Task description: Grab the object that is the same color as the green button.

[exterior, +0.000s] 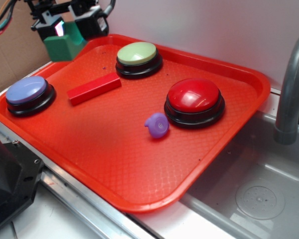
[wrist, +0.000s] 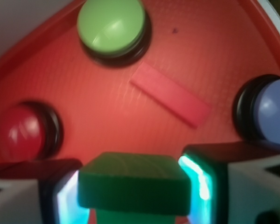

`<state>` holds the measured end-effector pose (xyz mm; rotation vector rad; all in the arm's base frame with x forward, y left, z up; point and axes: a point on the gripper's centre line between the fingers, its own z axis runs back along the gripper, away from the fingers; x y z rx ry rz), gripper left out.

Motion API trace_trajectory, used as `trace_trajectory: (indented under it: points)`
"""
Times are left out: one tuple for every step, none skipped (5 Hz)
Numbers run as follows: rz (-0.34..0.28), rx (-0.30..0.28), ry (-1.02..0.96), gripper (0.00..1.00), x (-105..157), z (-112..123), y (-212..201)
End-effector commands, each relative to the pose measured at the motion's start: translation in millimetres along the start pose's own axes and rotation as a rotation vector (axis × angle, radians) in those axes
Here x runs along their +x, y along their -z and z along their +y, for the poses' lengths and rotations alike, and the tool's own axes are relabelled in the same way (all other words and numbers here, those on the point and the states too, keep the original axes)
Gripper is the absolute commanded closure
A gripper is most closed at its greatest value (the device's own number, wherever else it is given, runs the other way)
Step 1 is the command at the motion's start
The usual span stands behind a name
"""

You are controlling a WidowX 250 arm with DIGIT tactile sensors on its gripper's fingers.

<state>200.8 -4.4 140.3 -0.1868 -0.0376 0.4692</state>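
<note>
My gripper [exterior: 66, 33] is shut on the dark-green stepped block [exterior: 64, 47] and holds it in the air above the far left corner of the red tray [exterior: 139, 164]. In the wrist view the block [wrist: 133, 182] sits squeezed between both fingers [wrist: 205, 177], filling the gap. The pale yellow-green dome button [exterior: 137, 54] with a black base stands at the back middle of the tray. It also shows in the wrist view [wrist: 112, 25], well apart from the gripper.
A long red block [exterior: 93, 88] lies left of centre. A blue-purple button [exterior: 28, 92] stands at the left edge, a red button [exterior: 194, 99] at the right, a small purple round piece [exterior: 157, 124] near it. A sink [exterior: 259, 199] and grey faucet [exterior: 291, 89] lie to the right.
</note>
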Motion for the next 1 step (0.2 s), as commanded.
trace_trajectory:
  points:
    - [0.022,-0.038,-0.077,0.97,-3.5,28.3,-19.6]
